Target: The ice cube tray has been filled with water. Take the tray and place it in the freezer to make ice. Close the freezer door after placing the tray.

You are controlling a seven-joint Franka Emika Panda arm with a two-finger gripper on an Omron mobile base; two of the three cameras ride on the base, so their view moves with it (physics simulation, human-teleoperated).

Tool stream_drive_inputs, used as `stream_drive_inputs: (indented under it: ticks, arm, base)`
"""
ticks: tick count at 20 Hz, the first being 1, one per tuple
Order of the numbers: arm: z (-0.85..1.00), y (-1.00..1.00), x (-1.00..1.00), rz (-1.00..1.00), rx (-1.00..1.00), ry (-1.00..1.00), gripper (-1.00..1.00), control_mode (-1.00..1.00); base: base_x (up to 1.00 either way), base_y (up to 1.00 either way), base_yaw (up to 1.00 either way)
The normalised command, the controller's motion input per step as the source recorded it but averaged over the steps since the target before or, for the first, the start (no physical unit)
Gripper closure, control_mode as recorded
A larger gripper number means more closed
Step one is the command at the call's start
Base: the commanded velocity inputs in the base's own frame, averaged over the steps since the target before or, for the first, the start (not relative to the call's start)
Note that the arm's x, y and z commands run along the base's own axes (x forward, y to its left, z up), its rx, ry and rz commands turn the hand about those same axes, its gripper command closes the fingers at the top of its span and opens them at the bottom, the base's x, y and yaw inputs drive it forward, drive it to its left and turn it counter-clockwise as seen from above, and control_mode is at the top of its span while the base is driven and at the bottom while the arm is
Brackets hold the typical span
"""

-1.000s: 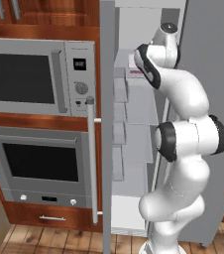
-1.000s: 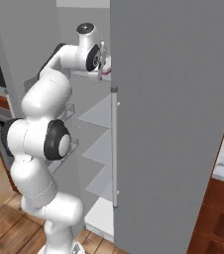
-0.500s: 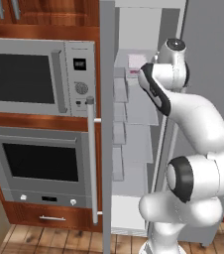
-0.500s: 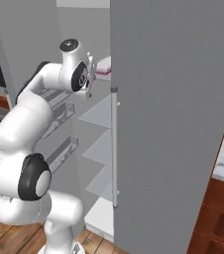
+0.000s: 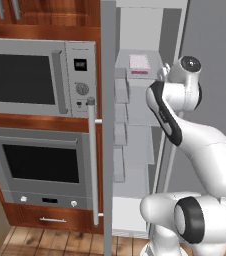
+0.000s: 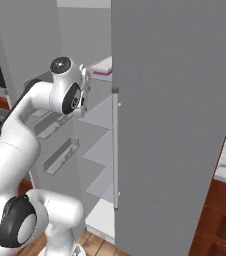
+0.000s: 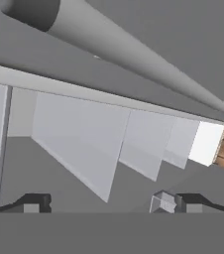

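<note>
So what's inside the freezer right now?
The ice cube tray lies flat on an upper white shelf, with more shelves below and bins on the freezer door. The arm covers part of the interior.

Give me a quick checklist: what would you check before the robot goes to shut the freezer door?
1. Ice cube tray resting on the upper freezer shelf: ok.
2. Gripper open and empty: ok.
3. Gripper apart from the tray: ok, it sits beside the shelf.
4. Arm out of the doorway: not ok, the hand is at the opening.
5. Freezer door open, handle unobstructed: ok.
6. Tray lying level: ok.
</note>
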Motion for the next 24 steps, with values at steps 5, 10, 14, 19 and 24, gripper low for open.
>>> stream_drive_inputs:
  ticks: [5, 10, 14, 19, 24]
  arm:
    - [-0.26, 0.00, -0.26, 0.09, 0.00, -0.10, -1.00, -1.00]
    - [0.00, 0.00, 0.00, 0.00, 0.00, 0.00, -1.00, 1.00]
    - [0.00, 0.00, 0.00, 0.00, 0.00, 0.00, -1.00, 1.00]
    - [0.00, 0.00, 0.00, 0.00, 0.00, 0.00, -1.00, 1.00]
    - [0.00, 0.00, 0.00, 0.00, 0.00, 0.00, -1.00, 1.00]
  base:
    - [0.00, 0.00, 0.00]
    - [-0.63, 0.16, 0.02]
    - [-0.83, 0.10, -0.03]
    - [-0.67, 0.03, -0.16]
    - [-0.42, 0.23, -0.22]
